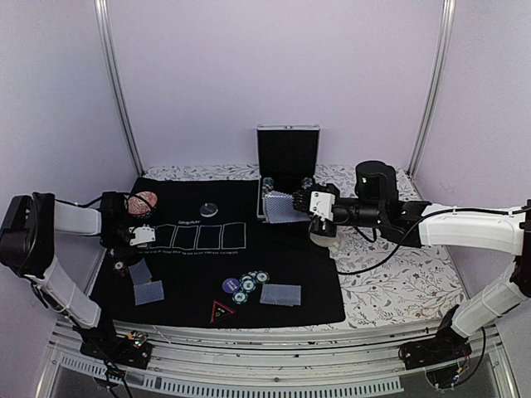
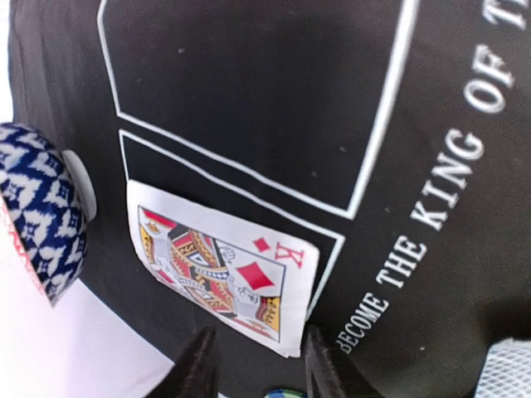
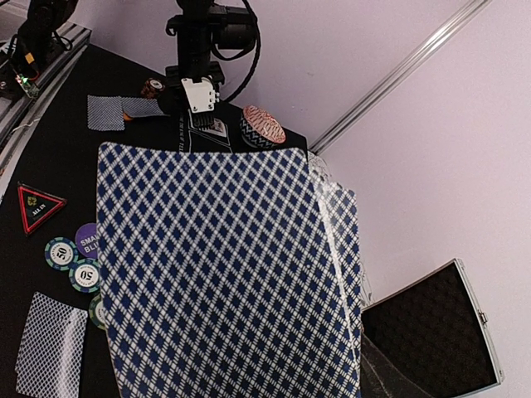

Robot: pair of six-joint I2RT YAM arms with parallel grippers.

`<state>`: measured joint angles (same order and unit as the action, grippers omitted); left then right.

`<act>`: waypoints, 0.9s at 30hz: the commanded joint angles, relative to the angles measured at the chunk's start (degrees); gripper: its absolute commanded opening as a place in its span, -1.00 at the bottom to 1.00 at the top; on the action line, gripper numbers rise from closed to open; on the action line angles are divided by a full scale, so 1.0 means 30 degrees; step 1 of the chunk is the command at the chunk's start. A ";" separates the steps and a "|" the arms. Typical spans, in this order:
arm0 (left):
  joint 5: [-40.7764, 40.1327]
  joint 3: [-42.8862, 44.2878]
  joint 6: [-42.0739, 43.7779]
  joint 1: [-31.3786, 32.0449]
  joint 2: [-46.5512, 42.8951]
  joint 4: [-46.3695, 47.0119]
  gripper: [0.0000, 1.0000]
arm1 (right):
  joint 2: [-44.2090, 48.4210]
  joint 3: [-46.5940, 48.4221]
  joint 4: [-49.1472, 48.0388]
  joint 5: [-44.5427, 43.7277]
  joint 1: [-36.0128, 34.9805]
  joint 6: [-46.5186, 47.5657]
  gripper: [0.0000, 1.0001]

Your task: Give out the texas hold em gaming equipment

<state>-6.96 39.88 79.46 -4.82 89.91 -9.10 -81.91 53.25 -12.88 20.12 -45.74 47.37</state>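
We see the left gripper (image 2: pixel 257 373) low over the 9 o'clock side of the black mat (image 1: pixel 274 249), its jaws parted and gripping nothing. A king of diamonds (image 2: pixel 220 278) lies face up and flat on the mat in the leftmost printed box, its near edge between the two fingers (image 2: pixel 199 365). We cannot tell whether they touch it. In the top view a patterned bowl (image 1: pixel 141 204) sits just beyond this gripper, at its 12 o'clock.

The right gripper (image 1: pixel 300 206) reaches in from 3 o'clock and is clenched on a pack of cards (image 1: pixel 280 207). The pack is held clear of the mat near its 1 o'clock corner, with the blue diamond backs filling the right wrist view. Just behind the pack, at 12 o'clock, an open case (image 1: pixel 288 153) stands with its lid upright.

Toward 6 o'clock on the mat we find a cluster of poker chips (image 1: pixel 249 283), with a purple button (image 1: pixel 231 286) touching it at 9 o'clock. A triangular marker (image 1: pixel 221 312) lies just nearer us, and two overlapping face-down cards lie just beside the chips at 3 o'clock. Two more face-down cards (image 1: pixel 146 283) overlap at the 8 o'clock corner. A dark round button (image 1: pixel 209 210) rests alone above the printed boxes, toward 12 o'clock
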 commanded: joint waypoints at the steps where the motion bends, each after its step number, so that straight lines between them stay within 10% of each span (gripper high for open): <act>1: -0.0185 0.0173 -0.0061 -0.0239 -0.0347 -0.1665 -0.21 | 0.0658 -0.0056 -0.0047 0.0265 0.0098 -0.0264 0.11; 13: 0.4222 0.2411 -0.3512 0.1270 -0.5787 -0.5535 -0.13 | 0.1221 0.0146 0.0154 0.0287 0.0080 -0.0344 0.11; 16: 0.7708 0.3595 -0.6081 0.1866 -0.7824 -0.5870 0.17 | 0.1157 0.0389 0.0362 0.0310 0.0092 -0.0467 0.10; 19: 0.9161 0.4865 -0.9777 0.3308 -0.8883 -0.5506 0.88 | 0.0931 0.0715 0.0611 0.0212 0.0060 -0.0732 0.09; 27: 0.9769 0.8661 -1.9369 0.8353 -0.7877 -0.3394 0.96 | -0.0130 0.1745 0.0458 -0.1442 -0.0409 -0.1949 0.06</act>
<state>18.17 62.37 40.23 15.73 64.27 -23.07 -80.31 55.07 -10.63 19.57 -45.89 44.36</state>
